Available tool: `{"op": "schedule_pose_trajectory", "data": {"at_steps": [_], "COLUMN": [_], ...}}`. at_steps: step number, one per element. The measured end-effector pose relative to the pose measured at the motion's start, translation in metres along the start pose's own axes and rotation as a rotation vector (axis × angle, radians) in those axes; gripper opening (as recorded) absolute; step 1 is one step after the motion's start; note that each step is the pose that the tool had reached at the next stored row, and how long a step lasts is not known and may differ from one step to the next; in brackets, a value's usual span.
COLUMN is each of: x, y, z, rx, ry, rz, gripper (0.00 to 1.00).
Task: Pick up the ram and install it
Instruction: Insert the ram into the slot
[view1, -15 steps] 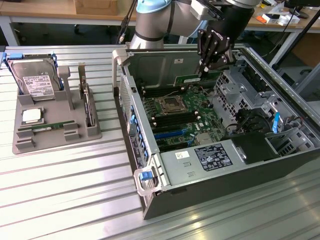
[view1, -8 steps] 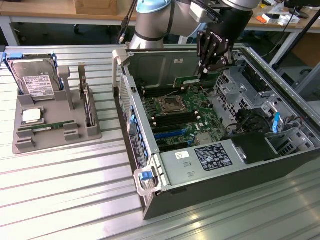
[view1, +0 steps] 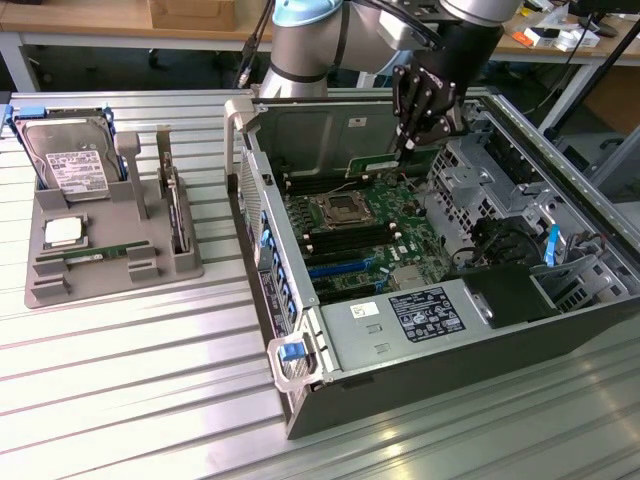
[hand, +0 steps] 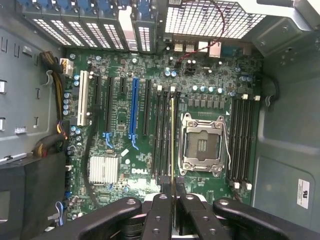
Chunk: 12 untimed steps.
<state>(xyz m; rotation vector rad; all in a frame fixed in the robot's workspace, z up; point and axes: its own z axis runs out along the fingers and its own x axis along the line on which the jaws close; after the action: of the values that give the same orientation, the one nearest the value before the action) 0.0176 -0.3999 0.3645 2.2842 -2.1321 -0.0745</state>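
Above the motherboard (hand: 150, 165), thin green ram (hand: 172, 145) edge-on, clamped in the closed end effector (hand: 172, 210).

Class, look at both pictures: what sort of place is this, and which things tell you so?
Probably a robotics lab or test workshop: an open computer case on a ribbed metal table, a grey fixture tray of parts, and workbenches behind.

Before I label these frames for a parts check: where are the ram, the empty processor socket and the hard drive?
ram (hand: 172, 145), wrist view, on its thin top edge above the memory slots.
processor socket (hand: 202, 145), wrist view, on the open contact field inside the metal frame.
hard drive (view1: 68, 152), exterior view, on its top face.
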Motion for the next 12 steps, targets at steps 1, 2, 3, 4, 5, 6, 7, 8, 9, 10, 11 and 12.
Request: {"op": "schedule_pose_trajectory", "data": {"at_steps": [1, 2, 3, 4, 5, 6, 7, 8, 9, 10, 11, 12], "x": [0.0000, 0.0000, 0.0000, 0.0000, 0.0001, 0.0001, 0.0001, 0.0001, 0.0001, 0.0001, 0.0001, 0.0002], "y": [0.0000, -0.0001, -0.0001, -0.0001, -0.0001, -0.0001, -0.0002, -0.0002, -0.0002, -0.0003, -0.0003, -0.0003], "z": [0.0005, 0.0010, 0.0014, 0.0020, 0.0025, 0.0029, 0.0035, 0.0042, 0.0047, 0.0052, 0.0059, 0.0065], "rx": [0.0000, 0.0000, 0.0000, 0.0000, 0.0000, 0.0000, 0.0000, 0.0000, 0.0000, 0.0000, 0.0000, 0.0000], "ry": [0.0000, 0.0000, 0.0000, -0.0001, -0.0001, 0.0000, 0.0000, 0.0000, 0.0000, 0.0000, 0.0000, 0.0000], "rz": [0.000, 0.000, 0.000, 0.000, 0.000, 0.000, 0.000, 0.000, 0.000, 0.000, 0.000, 0.000], "gripper": [0.12, 0.12, 0.12, 0.12, 0.12, 0.12, 0.12, 0.12, 0.12, 0.12, 0.12, 0.12]}}
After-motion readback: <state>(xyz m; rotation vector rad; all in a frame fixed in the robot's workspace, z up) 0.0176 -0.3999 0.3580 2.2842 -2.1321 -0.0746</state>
